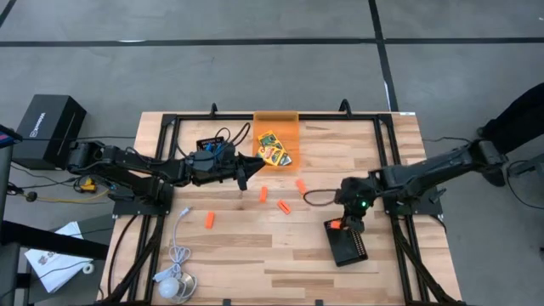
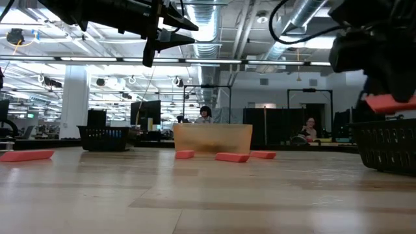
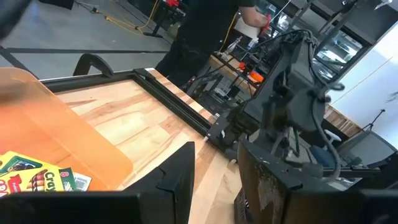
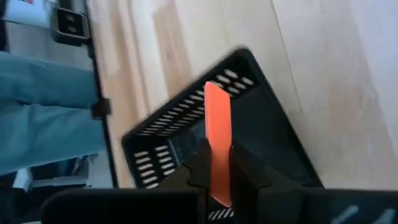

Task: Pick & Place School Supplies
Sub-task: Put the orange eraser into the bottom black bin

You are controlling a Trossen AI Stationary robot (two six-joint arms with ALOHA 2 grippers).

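Note:
Two yellow-and-green crayon boxes (image 1: 274,150) lie in the orange translucent bin (image 1: 277,121) at the table's far edge. Three short orange pieces (image 1: 284,206) lie flat mid-table, and another (image 1: 209,219) lies toward the left. My right gripper (image 1: 341,223) is shut on one more orange piece (image 4: 217,118), over the near-right black tray (image 1: 348,246). My left gripper (image 1: 246,172) hangs open and level just left of the bin, with nothing between its fingers (image 3: 177,180). My right gripper pinches the orange piece by its near end (image 4: 217,177) between the two fingers. The fingers slant down from the table's right side and lie along the piece. Most of the piece sticks out past the fingertips, lifted clear above the tray (image 4: 273,134).
A second black tray (image 1: 214,141) stands far left of the bin, under the left arm. A white cable with a round puck (image 1: 174,282) lies at the near left corner. Black frame rails (image 1: 387,153) run along the table's edges. People sit in the room beyond.

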